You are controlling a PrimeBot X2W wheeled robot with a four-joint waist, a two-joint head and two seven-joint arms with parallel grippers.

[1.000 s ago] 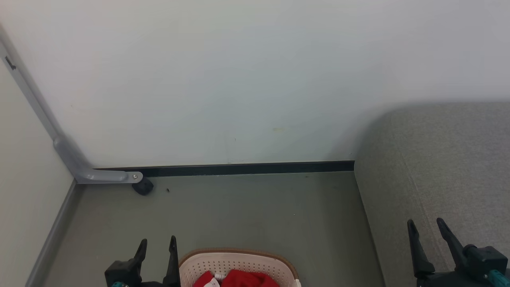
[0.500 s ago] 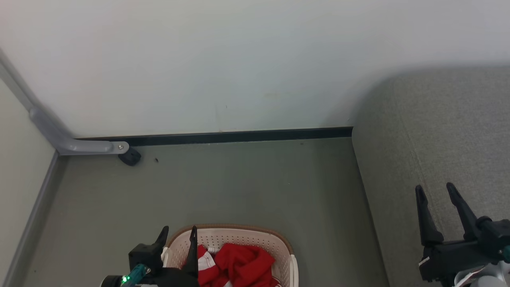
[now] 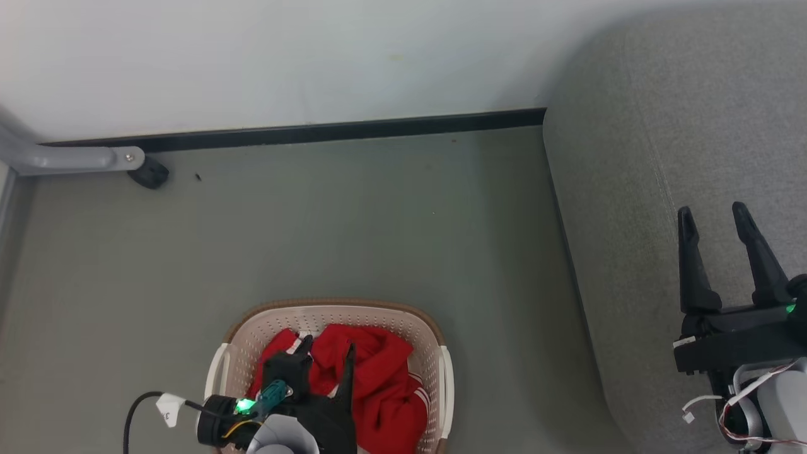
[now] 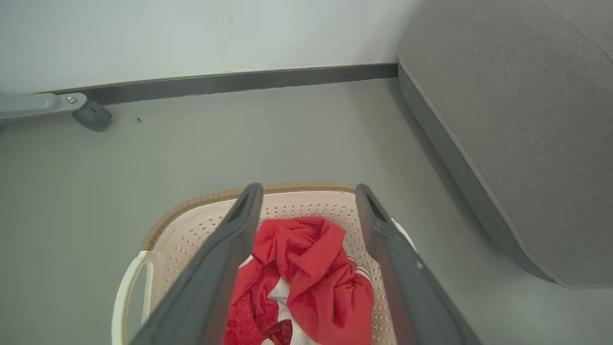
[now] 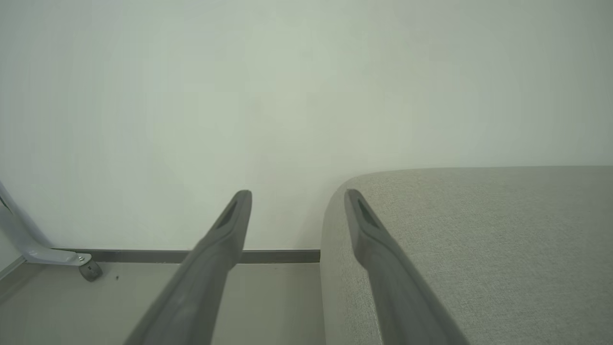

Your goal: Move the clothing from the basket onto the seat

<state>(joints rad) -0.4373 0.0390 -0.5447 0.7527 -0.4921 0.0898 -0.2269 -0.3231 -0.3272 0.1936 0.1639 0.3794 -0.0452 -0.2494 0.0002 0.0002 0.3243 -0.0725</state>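
Domestic-style room before me: large grey fabric sofa seat (image 3: 630,157); cream perforated plastic laundry basket (image 3: 378,318) holding red sportswear (image 3: 384,384); plain white wall (image 3: 252,57), dark skirting (image 3: 315,132), grey floor (image 3: 315,227).

You see a matt perforated plastic basket (image 3: 353,318), soft cloth clothing (image 3: 378,378), coarse-woven fabric seat (image 3: 662,126), smooth matt floor (image 3: 315,221).

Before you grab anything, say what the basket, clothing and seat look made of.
Basket: likely moulded plastic, cream, matte, given its punched holes; rim brown, woven-look. Clothing: thin red fabric, seemingly synthetic, crumpled in soft folds. Seat: grey woven upholstery, matte, with a stitched seam.
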